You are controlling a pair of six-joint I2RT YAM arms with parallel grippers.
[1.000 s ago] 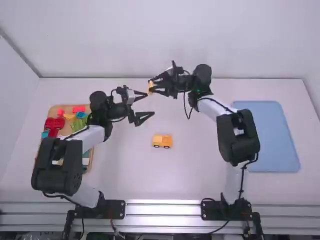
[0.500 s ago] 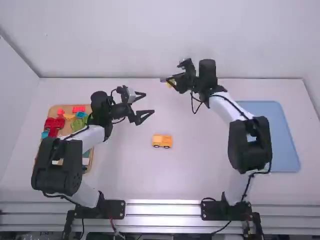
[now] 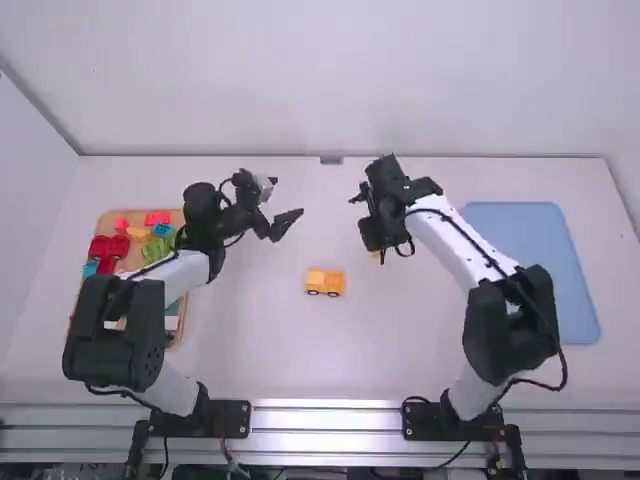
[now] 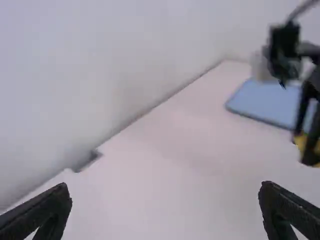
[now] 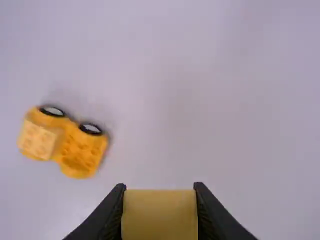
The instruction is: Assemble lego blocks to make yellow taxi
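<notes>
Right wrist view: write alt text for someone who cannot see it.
Right gripper holds a yellow block; beyond it, an orange-yellow car with two wheels showing and a paler block on top sits on the white table.

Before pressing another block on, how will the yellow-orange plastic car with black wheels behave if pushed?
The yellow-orange plastic car is probably stiff, built of chunky blocks; its black wheels suggest rolling, and its low shape seems unlikely to tip.
</notes>
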